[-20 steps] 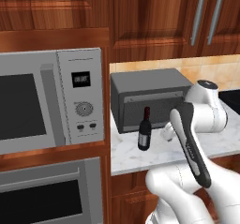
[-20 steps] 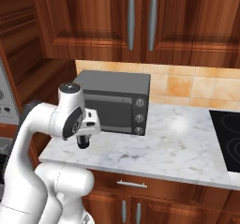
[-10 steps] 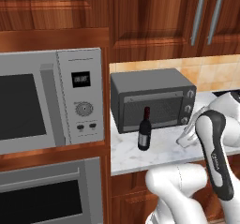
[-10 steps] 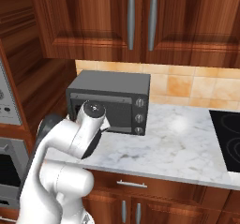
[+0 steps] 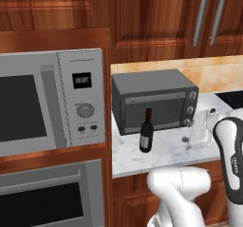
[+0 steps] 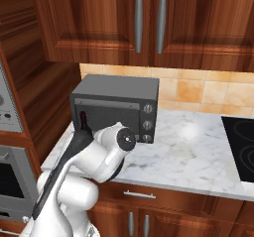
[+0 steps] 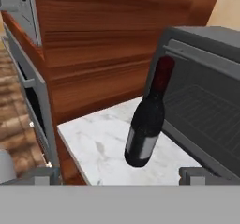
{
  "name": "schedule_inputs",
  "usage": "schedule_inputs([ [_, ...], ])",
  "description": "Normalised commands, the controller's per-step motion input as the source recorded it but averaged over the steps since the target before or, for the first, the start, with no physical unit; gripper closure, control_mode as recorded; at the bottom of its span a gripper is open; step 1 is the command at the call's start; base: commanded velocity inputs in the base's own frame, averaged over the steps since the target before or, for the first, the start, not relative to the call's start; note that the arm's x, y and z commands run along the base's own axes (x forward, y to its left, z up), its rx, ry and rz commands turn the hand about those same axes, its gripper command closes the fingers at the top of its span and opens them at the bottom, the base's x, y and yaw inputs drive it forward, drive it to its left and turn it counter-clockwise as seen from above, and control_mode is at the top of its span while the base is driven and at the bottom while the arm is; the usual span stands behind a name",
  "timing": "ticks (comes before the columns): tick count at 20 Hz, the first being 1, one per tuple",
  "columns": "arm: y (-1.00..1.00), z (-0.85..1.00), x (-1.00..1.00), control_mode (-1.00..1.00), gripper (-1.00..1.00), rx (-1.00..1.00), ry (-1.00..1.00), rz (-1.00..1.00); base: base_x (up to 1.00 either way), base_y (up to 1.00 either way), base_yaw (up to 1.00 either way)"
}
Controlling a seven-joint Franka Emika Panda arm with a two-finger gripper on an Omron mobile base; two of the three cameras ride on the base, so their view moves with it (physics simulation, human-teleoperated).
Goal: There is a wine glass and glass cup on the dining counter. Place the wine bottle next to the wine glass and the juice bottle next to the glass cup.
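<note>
In the hand view, the two dark finger tips of the gripper (image 7: 119, 174) rise at the lower left and lower right of the frame, spread wide with nothing between them. The opening lets the bottle pass between the fingers on approach.

Beyond the fingers, at centre frame, the slim near-black glass wine bottle with dark red neck and pale grey label (image 7: 147, 119) appears tilted because the camera rolls with the hand; in the left base view the bottle (image 5: 146, 131) stands upright at centre frame. It rests on the white-grey veined marble counter (image 5: 166, 152), near the front edge, well apart from the fingers.

Just behind the bottle sits the dark grey box-shaped toaster oven with a glass door (image 5: 154, 100), close enough to limit clearance behind the grasp. In the right base view the bottle's red neck (image 6: 83, 118) shows left of centre, above the white arm.

Judgement: the step in hand is the reach; grasping has not begun.
</note>
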Motion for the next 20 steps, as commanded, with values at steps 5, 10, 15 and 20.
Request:
schedule_inputs([
  [5,0.14,-0.23,0.22,-1.00,-1.00,0.20,-0.18,0.05,0.00,0.00,0.00],
  [10,0.21,-0.20,0.27,-1.00,-1.00,0.16,0.00,0.00,0.00,0.00,0.00],
  [15,0.14,-0.11,0.22,-1.00,-1.00,0.10,0.01,0.00,0.00,0.00,0.00],
  [20,0.16,-0.09,0.25,-1.00,-1.00,0.03,0.02,0.06,0.00,0.00,0.00],
])
